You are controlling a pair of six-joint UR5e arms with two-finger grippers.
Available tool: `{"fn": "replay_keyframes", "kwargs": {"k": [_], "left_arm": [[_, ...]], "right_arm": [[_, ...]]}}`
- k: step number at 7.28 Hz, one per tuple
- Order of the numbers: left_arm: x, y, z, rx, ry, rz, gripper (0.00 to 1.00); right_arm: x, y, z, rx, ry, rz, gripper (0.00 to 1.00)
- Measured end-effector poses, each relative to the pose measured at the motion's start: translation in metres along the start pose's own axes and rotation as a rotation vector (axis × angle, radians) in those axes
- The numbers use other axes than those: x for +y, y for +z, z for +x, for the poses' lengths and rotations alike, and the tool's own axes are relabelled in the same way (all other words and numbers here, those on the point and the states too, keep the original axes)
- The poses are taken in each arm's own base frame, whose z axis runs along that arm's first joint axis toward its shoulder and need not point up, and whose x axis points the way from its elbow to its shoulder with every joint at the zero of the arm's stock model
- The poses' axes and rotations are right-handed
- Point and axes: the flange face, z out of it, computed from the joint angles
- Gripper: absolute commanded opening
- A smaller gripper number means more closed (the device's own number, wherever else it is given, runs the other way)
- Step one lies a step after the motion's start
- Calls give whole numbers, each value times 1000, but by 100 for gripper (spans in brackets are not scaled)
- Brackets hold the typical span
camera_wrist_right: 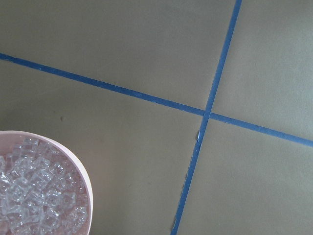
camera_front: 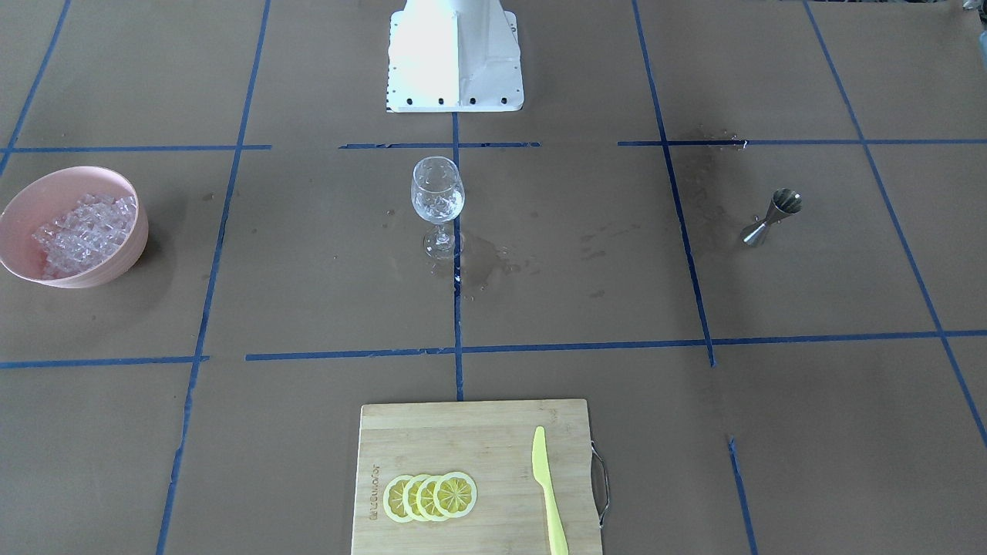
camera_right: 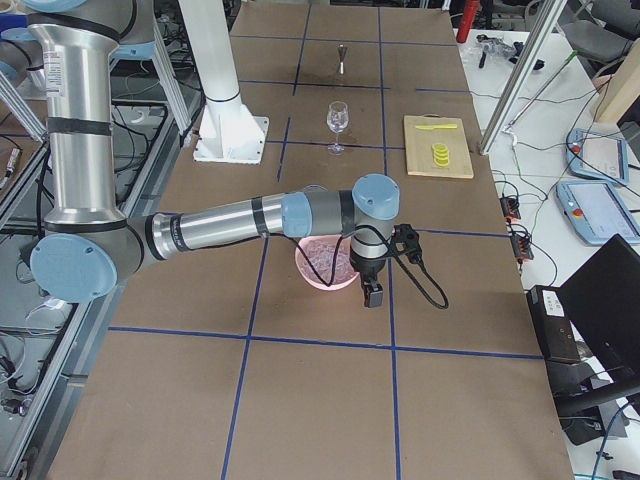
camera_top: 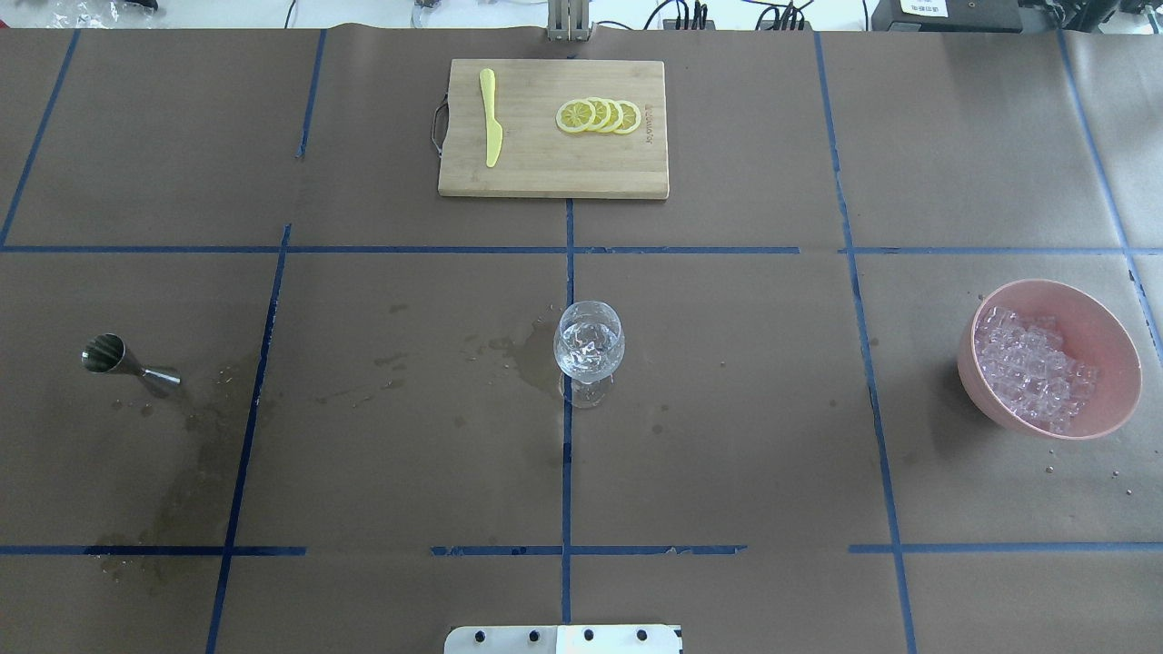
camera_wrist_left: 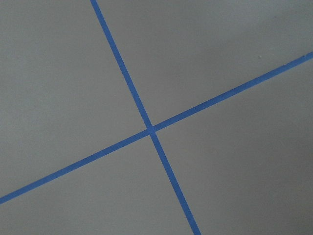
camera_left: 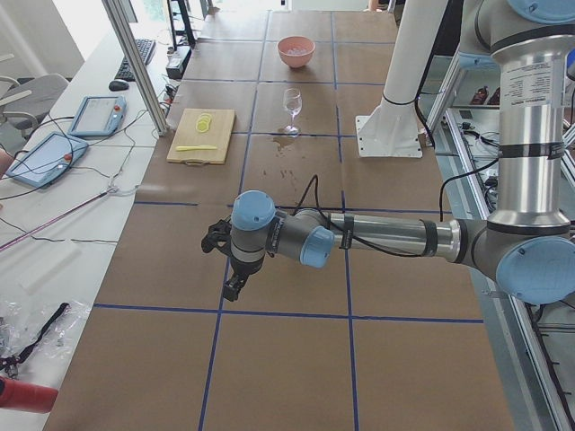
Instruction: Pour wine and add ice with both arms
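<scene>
Looks like it's either just starting or wrapping up: both arms, left (camera_left: pixel 377 235) and right (camera_right: pixel 230 222), hang out at the table ends, grippers too small to tell open or closed, right gripper (camera_right: pixel 373 293) just beside the pink bowl (camera_top: pixel 1113 400) of ice (camera_top: pixel 1031 368), wine glass (camera_top: pixel 589 350) mid-table holding clear cubes, jigger (camera_top: pixel 127 361) well apart.

Right arm (camera_right: pixel 250 215) partly hides the ice (camera_right: pixel 325 262).

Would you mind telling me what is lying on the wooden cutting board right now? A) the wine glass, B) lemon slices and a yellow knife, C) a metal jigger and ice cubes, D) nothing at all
B: the cutting board holds a row of overlapping lemon slices and a yellow knife lying apart from them.
</scene>
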Motion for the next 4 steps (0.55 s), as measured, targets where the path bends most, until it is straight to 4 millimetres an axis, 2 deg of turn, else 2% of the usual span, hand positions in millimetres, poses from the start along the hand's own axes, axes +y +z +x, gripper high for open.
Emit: {"fn": "replay_keyframes", "kwargs": {"k": [4], "left_arm": [[4,1,-1,0,4,-3,100]], "right_arm": [[1,-1,1,-6,1,5,100]]}}
